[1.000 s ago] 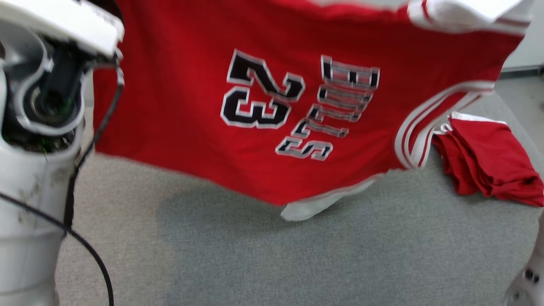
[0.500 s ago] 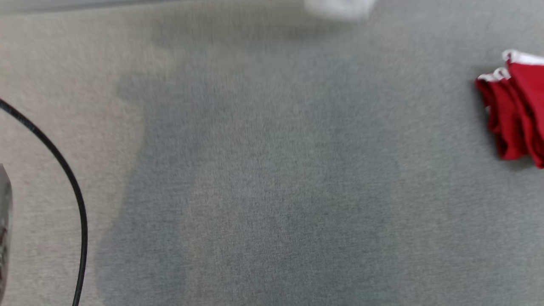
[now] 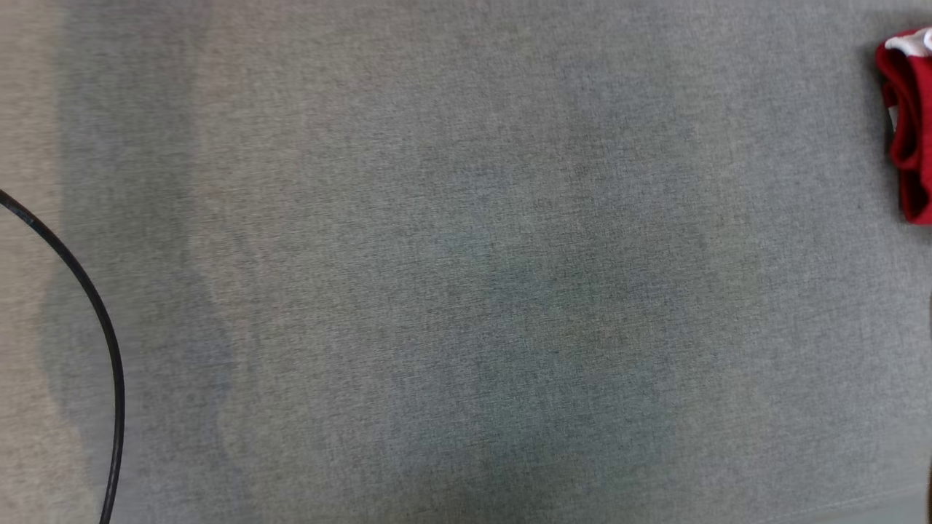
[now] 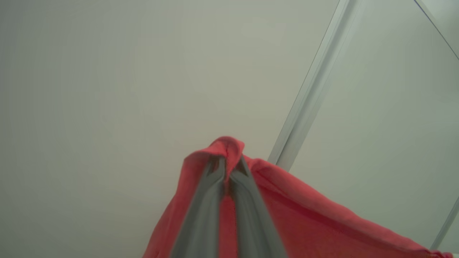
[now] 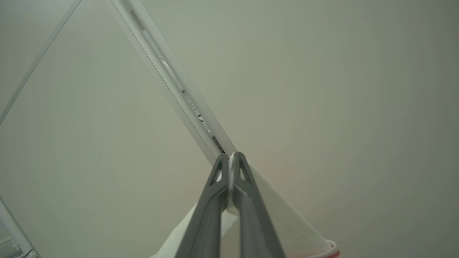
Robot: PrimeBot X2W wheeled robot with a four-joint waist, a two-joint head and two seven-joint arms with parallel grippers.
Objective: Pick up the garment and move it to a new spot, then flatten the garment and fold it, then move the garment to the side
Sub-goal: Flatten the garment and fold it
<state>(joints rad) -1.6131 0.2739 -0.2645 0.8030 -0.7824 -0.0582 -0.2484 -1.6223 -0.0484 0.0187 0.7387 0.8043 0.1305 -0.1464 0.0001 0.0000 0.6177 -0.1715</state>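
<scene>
The left gripper [image 4: 229,166] pinches a red corner of the red-and-white soft shirt [image 4: 308,218]; the right gripper [image 5: 231,157] pinches its white edge. They probably hold it above the grey cloth table [image 3: 466,262], so it hangs flat.

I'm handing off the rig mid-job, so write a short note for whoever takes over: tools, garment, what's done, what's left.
Left tool: shut on a red fold of the garment.
Right tool: shut on a white part of it.
Garment: held by both tools, apparently lifted off the gray surface. A folded red cloth lies at that surface's right edge.
Done: pick-up.
Left: set it down at the new spot, flatten, fold, move aside.
</scene>
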